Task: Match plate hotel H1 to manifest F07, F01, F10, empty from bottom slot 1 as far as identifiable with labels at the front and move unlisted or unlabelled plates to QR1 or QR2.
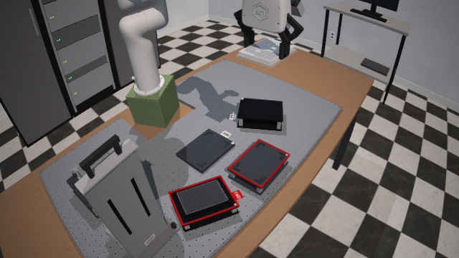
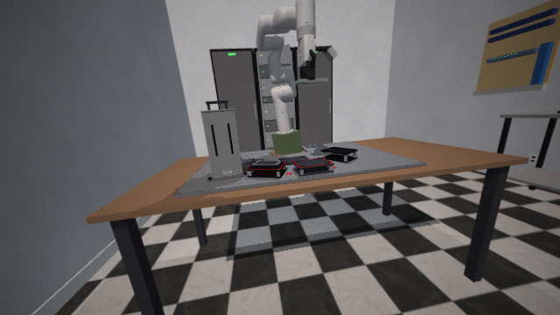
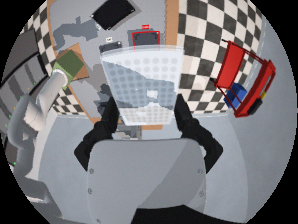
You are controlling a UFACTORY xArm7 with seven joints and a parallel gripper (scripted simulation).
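My gripper [image 1: 267, 44] is high above the far end of the table, shut on a pale, translucent well plate [image 1: 266, 53] held level across its short width. It also shows in the exterior view [image 2: 310, 72], with the plate [image 2: 311, 80] just under it. In the wrist view the plate [image 3: 141, 86] sits between the two black fingers; I cannot read any label on it. The plate hotel H1 [image 1: 120, 201] stands at the mat's near left corner, showing a closed grey panel; its slots are hidden.
A red-rimmed nest [image 1: 204, 200] near the hotel holds a grey gridded plate. A second red-rimmed nest [image 1: 259, 163] is empty. A flat dark nest [image 1: 205, 149] and a raised black nest [image 1: 260, 113] lie behind them. The green arm base [image 1: 153, 101] stands at the left.
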